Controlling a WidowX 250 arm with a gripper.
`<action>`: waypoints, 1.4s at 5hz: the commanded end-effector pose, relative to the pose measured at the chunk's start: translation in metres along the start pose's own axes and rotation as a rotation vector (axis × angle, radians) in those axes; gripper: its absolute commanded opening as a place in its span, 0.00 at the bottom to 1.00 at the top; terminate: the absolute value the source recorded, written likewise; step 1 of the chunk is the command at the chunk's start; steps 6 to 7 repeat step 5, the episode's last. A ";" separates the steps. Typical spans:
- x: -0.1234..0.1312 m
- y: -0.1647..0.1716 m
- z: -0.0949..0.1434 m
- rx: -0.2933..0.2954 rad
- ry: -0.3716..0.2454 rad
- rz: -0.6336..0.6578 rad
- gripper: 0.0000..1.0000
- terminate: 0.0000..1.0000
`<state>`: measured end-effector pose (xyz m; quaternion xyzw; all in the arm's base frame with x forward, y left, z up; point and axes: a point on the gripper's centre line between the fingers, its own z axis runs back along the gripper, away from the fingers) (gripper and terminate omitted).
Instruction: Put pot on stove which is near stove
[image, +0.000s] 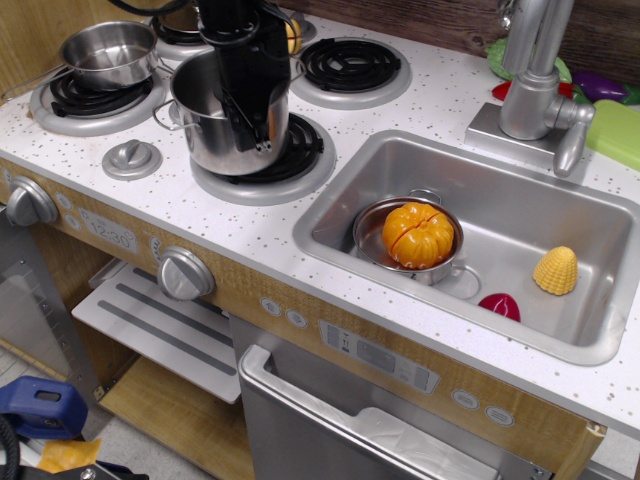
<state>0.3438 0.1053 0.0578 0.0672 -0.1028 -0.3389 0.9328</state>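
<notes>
The tall shiny steel pot (205, 125) stands upright on the left part of the stove's near right burner (300, 172); I cannot tell whether its base touches the coil or hangs just above it. My black gripper (252, 125) comes down from above and is shut on the pot's right rim, one finger inside and one outside. The stove (150, 205) is the white speckled cooktop with black coil burners and grey knobs.
A shallow steel saucepan (108, 52) sits on the left burner. A grey knob (130, 158) lies left of the pot. The sink (520, 190) to the right holds a small pot with an orange pumpkin (418, 235), yellow corn (556, 270) and a red piece (500, 305). The faucet (535, 75) stands behind it.
</notes>
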 end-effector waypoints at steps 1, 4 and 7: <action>-0.001 0.017 -0.005 0.014 -0.049 -0.025 0.00 0.00; 0.015 0.005 -0.002 -0.034 -0.080 -0.005 1.00 0.00; 0.017 -0.003 0.008 -0.039 -0.084 0.011 1.00 1.00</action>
